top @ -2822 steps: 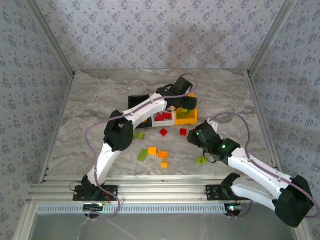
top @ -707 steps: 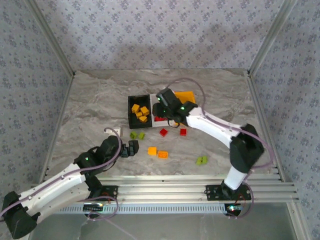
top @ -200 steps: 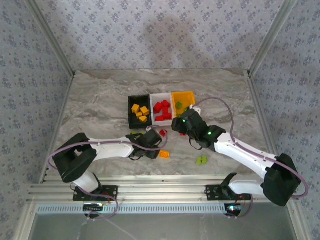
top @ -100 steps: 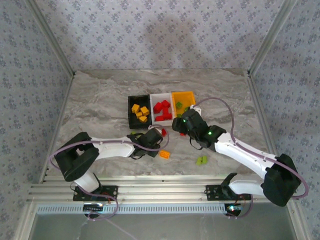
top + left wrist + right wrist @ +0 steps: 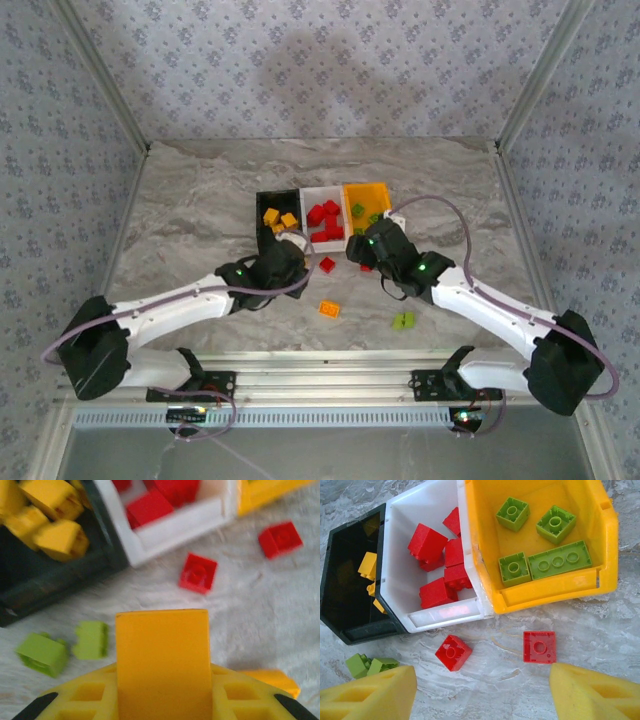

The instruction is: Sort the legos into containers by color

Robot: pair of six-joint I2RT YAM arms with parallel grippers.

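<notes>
Beside the part-filled containers [image 5: 445, 615], you've legos [image 5: 453, 652] left loose; left hand [image 5: 162, 700] grips an orange brick [image 5: 162, 645], right hand [image 5: 483, 680] gapes wide.

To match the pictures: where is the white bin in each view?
Top external: white bin at centre, middle of three.
Left wrist: bin at top centre, cut off.
Right wrist: bin upper left, beside the orange-yellow bin.
Shared landmark: loose red brick before its front wall.
</notes>
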